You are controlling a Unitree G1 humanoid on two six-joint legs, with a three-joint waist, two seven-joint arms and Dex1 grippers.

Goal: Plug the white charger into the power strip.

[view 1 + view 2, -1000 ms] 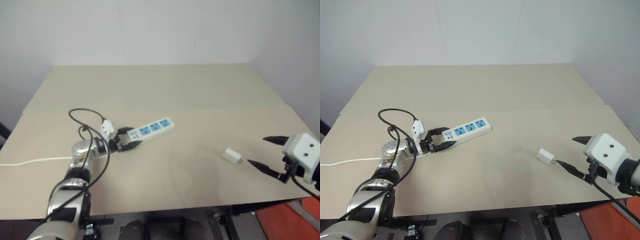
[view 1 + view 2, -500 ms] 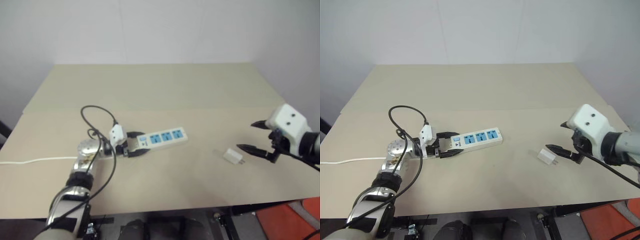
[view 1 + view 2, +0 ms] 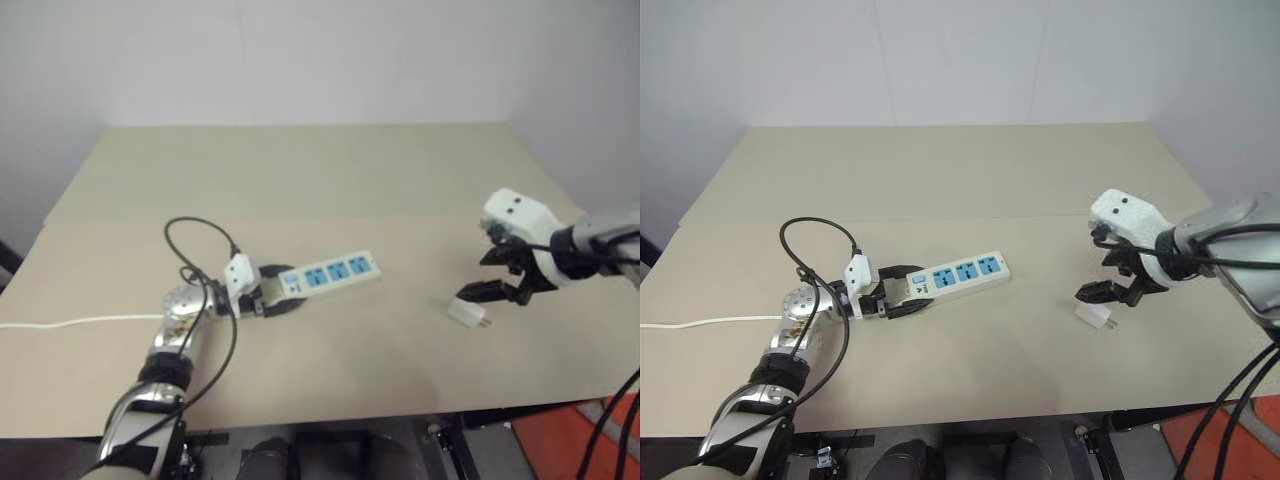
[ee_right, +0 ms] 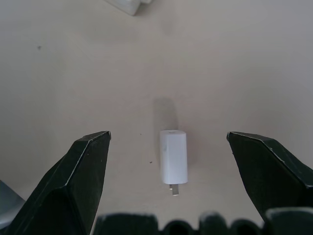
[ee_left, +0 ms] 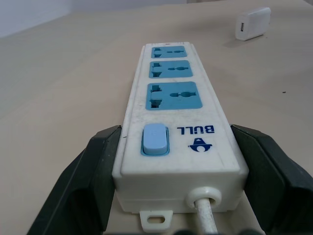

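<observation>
Charger (image 4: 173, 155), the small white boxy adapter with 2 short metal prongs at one end, lies flat on the tan table (image 3: 330, 170), at about 3 o'clock from the power strip (image 3: 327, 275) and well apart from it. It is judged light, rigid and smooth-sided, so it may skid or twist if pinched off-centre; the 2 long flat sides of the body are judged the best place to be gripped, with the prongs left free. The right gripper (image 4: 168, 142) is held spread wide just above it, 1 black finger on either side, nothing yet touched. The left gripper (image 5: 166, 161) is clamped on the switch end of the power strip, whose 3 blue socket faces are turned upward and are all unoccupied; its thin cord (image 3: 70, 323) is trailed off toward 9 o'clock. No containers are seen on the table.
</observation>
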